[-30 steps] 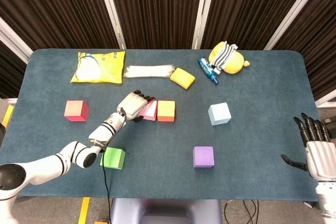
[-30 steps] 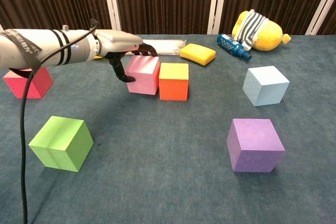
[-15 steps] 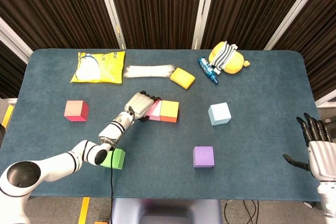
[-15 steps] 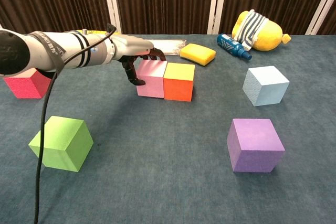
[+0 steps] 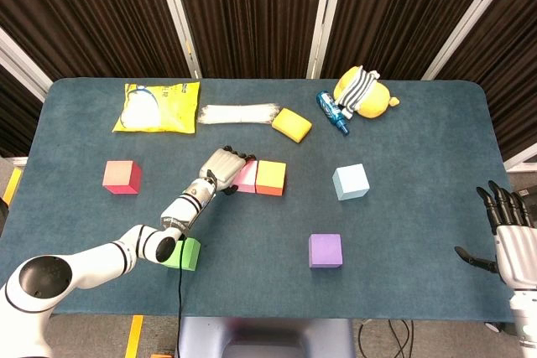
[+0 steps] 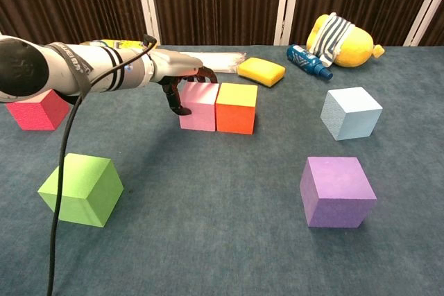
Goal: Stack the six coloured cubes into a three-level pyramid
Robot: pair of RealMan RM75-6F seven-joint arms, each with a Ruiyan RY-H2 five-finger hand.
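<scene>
The pink cube (image 5: 246,175) (image 6: 199,105) stands flush against the left side of the orange cube (image 5: 270,178) (image 6: 236,107) at mid-table. My left hand (image 5: 221,166) (image 6: 182,80) grips the pink cube, thumb on its front face and fingers curled over its back top edge. The red cube (image 5: 122,177) (image 6: 35,109) lies far left. The green cube (image 5: 185,254) (image 6: 82,188) is at the front left, partly under my left forearm in the head view. The light blue cube (image 5: 351,182) (image 6: 351,112) and the purple cube (image 5: 325,251) (image 6: 338,190) sit on the right. My right hand (image 5: 510,232) hangs open past the table's right edge.
Along the back lie a yellow bag (image 5: 157,106), a white bundle (image 5: 239,113), a yellow sponge (image 5: 291,124) (image 6: 261,71), a blue bottle (image 5: 330,109) (image 6: 309,62) and a yellow plush toy (image 5: 365,92) (image 6: 341,39). A black cable (image 6: 66,171) trails from my left arm.
My left hand has slid the pink cube right together with the orange cube, and squared it up. The right hand has barely moved.
</scene>
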